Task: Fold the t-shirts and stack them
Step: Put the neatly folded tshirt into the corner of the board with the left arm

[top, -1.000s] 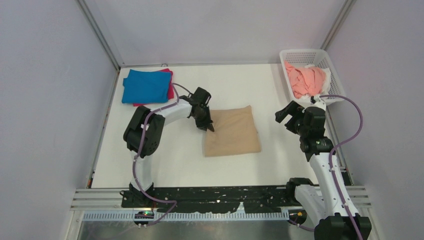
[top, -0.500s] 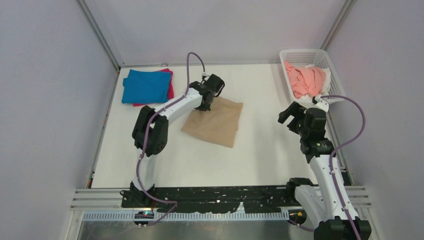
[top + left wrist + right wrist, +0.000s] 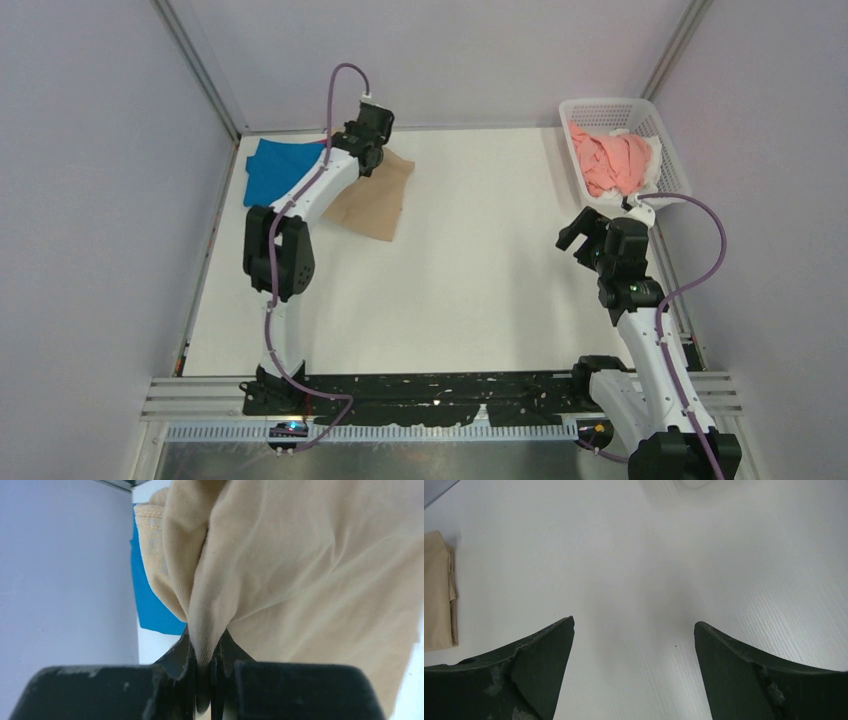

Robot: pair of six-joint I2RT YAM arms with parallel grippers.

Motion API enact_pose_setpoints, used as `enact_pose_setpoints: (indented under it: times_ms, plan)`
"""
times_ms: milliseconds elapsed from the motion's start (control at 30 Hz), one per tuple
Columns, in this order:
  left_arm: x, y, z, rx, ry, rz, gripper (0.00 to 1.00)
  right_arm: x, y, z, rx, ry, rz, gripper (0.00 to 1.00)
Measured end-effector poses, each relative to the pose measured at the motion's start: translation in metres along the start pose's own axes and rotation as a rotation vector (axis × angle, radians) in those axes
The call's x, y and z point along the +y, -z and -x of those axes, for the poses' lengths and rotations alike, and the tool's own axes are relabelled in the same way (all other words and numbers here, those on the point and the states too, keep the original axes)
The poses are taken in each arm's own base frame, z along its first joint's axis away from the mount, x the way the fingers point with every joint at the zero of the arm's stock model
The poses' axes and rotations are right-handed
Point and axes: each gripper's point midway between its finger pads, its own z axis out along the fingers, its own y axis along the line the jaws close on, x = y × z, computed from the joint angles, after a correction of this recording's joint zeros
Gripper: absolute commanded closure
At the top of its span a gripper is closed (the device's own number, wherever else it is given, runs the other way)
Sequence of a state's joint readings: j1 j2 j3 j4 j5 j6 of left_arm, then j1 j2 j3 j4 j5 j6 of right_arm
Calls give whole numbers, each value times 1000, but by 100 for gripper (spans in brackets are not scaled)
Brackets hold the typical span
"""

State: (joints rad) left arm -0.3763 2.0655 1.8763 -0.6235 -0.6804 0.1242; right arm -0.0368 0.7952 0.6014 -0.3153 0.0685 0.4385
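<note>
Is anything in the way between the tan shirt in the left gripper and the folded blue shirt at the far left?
Nothing visible does. The left gripper is shut on an edge of the tan shirt, which is right beside the blue shirt. No other object shows between them.

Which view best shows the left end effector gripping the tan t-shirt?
Left wrist view: the left end effector is shut on a fold of the tan t-shirt. The top view shows the shirt's outline but hides the grip; the right wrist view catches only an edge.
</note>
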Motion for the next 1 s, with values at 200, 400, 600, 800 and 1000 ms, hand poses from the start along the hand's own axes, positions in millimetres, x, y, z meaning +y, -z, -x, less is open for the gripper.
enact_pose_setpoints:
  times_ms: [200, 400, 600, 800, 1000]
  plan:
    - [59, 1, 38, -78, 61, 69, 100, -3, 0, 1, -7, 11, -13, 5]
    - [100, 3, 63, -138, 133, 122, 100, -5, 0, 2, -13, 18, -25, 5]
    - [115, -16, 51, -104, 187, 118, 100, -8, -1, 3, -16, 18, -40, 5]
    - [130, -42, 31, -52, 269, 84, 100, -9, -1, 3, -19, 19, -48, 5]
    - [140, -83, 6, 13, 342, 57, 100, -11, -1, 4, -24, 19, -60, 5]
